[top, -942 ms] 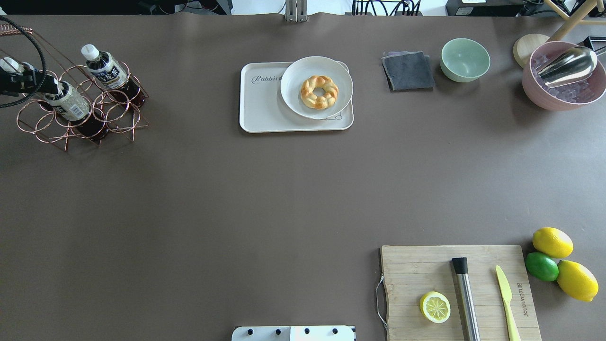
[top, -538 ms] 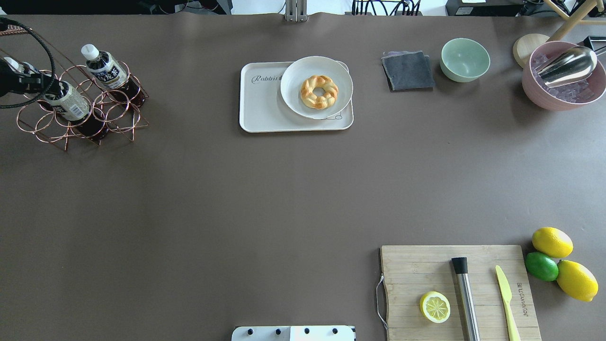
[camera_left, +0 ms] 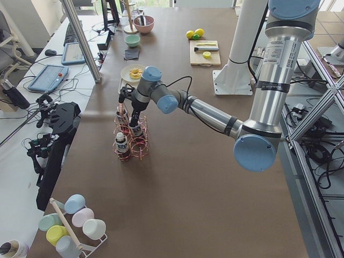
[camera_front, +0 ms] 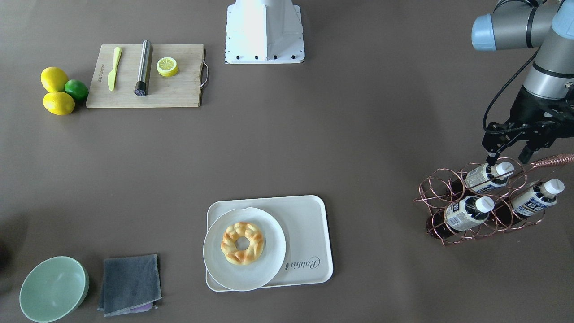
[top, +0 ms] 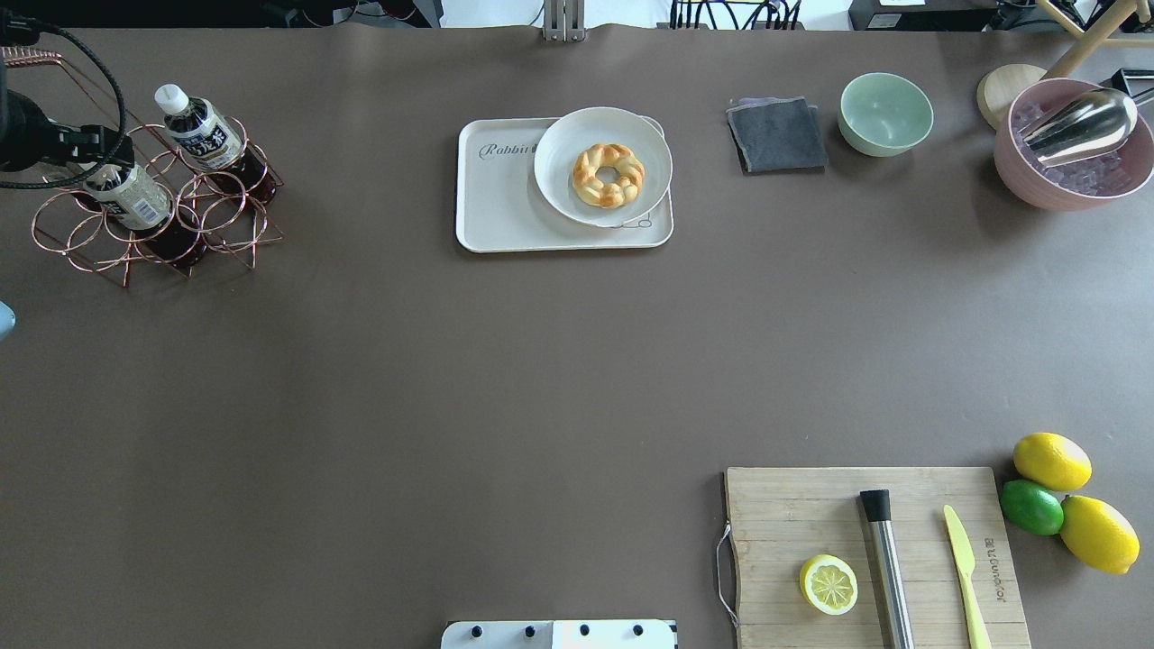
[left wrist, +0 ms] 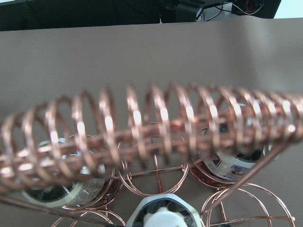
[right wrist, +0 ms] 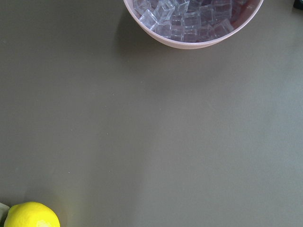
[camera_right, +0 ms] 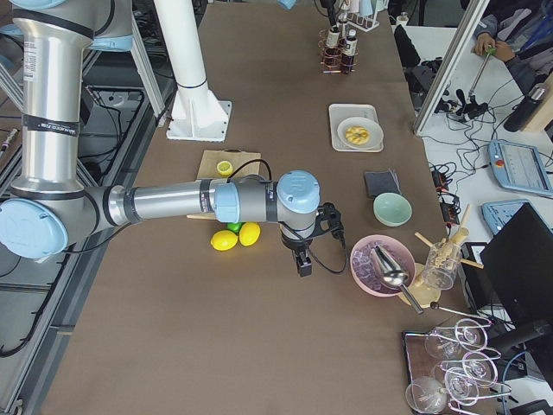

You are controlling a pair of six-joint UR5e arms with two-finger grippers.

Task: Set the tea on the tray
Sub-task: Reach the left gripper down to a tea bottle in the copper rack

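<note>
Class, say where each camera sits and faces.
Front-facing: across the table; left gripper above rack.
Overhead: behind robot; tray, left gripper at edge.
Exterior left: table end; left arm near.
Exterior right: opposite end; right arm near.
Left wrist: rack; no body.
Right wrist: ice bowl; no body.
First two share the tray.

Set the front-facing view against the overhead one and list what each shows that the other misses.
Front-facing only: the left gripper open over the top tea bottle, plus a third bottle, hidden overhead. Overhead only: the pink ice bowl with its metal scoop. Both: the tray, the plate with its pastry, the cutting board.
</note>
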